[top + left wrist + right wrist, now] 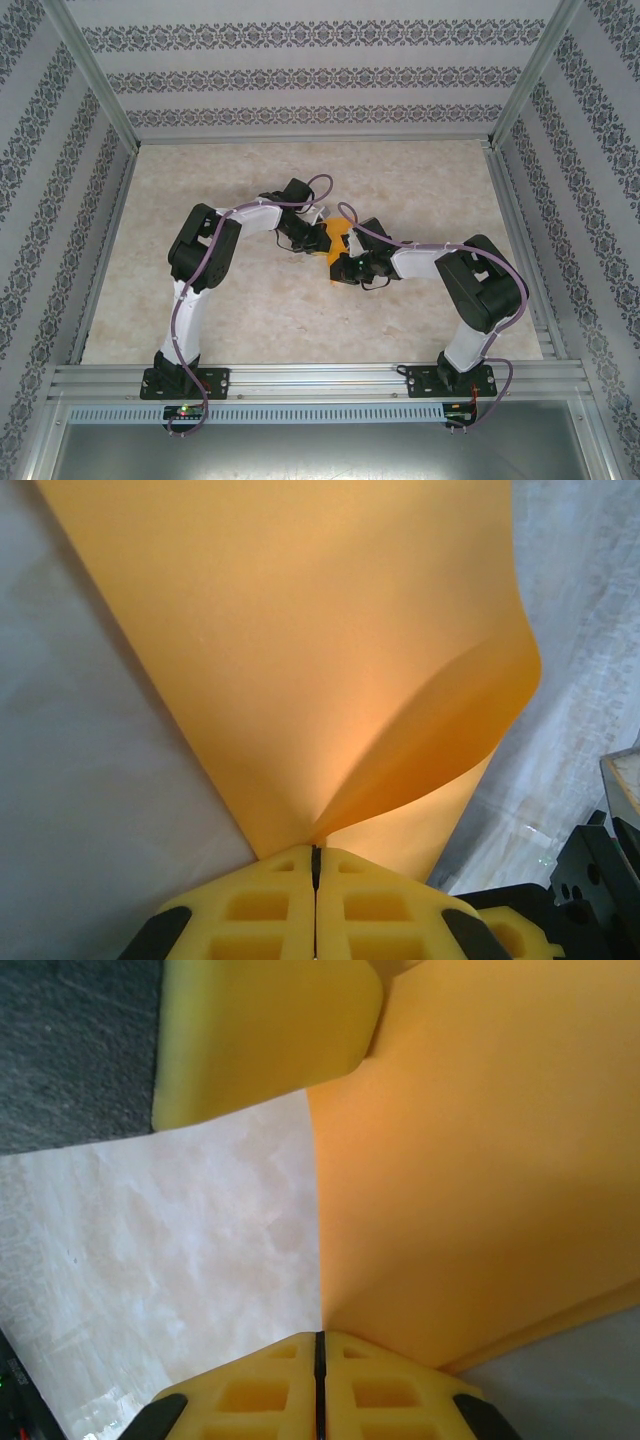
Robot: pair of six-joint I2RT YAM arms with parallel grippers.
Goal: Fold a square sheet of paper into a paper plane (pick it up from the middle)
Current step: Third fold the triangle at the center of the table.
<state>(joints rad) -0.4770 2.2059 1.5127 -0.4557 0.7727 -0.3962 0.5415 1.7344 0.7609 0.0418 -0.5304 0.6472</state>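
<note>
The square sheet of paper (337,238) is bright orange and is held above the middle of the table between both grippers. My left gripper (316,848) is shut on it, and the sheet (300,640) fans out from the jaws, its right side curling over in a soft bend. My right gripper (321,1334) is closing on the paper (470,1180) at a straight edge. In the top view the left gripper (316,236) comes from the left and the right gripper (342,266) from the near right. A yellow finger of the left gripper (265,1040) touches the sheet's far part. The paper plane is out of view.
The marble-patterned table (250,310) lies under the paper, fenced by an aluminium frame (320,378) at the near edge and patterned walls (310,70) on the other sides. Part of the right arm's black wrist (590,880) sits close to the left gripper.
</note>
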